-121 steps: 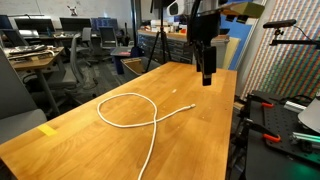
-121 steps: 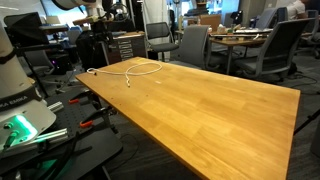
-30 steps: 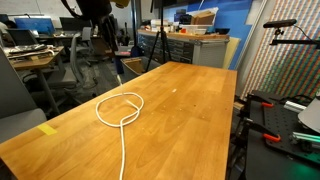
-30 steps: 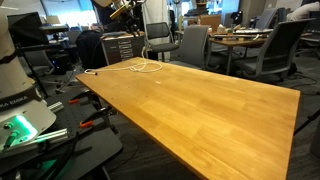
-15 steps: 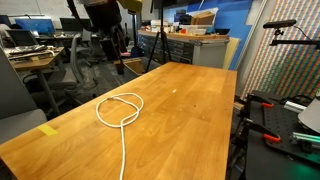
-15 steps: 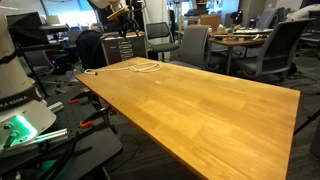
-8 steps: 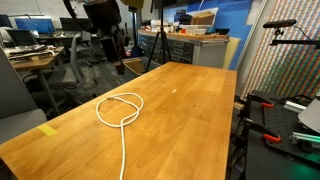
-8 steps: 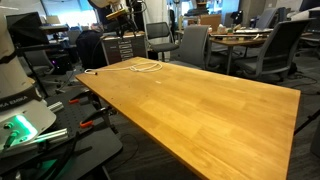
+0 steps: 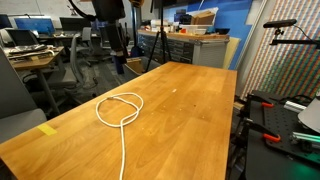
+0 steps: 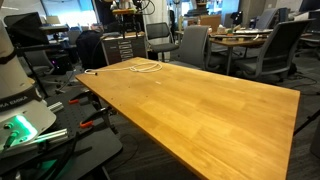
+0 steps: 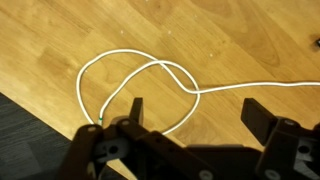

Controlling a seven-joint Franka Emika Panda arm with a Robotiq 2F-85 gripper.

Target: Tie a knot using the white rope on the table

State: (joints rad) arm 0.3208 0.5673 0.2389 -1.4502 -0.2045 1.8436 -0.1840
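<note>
My black gripper (image 11: 196, 108) hangs wide open and empty above the thin white rope (image 11: 150, 85). Its crossed loop's tail runs lengthwise down the light wooden table (image 9: 190, 110), with grey office chairs (image 10: 190, 45) beyond.

white rope (image 10: 145, 67): crosses over itself | wrist view: runs off right edge
</note>
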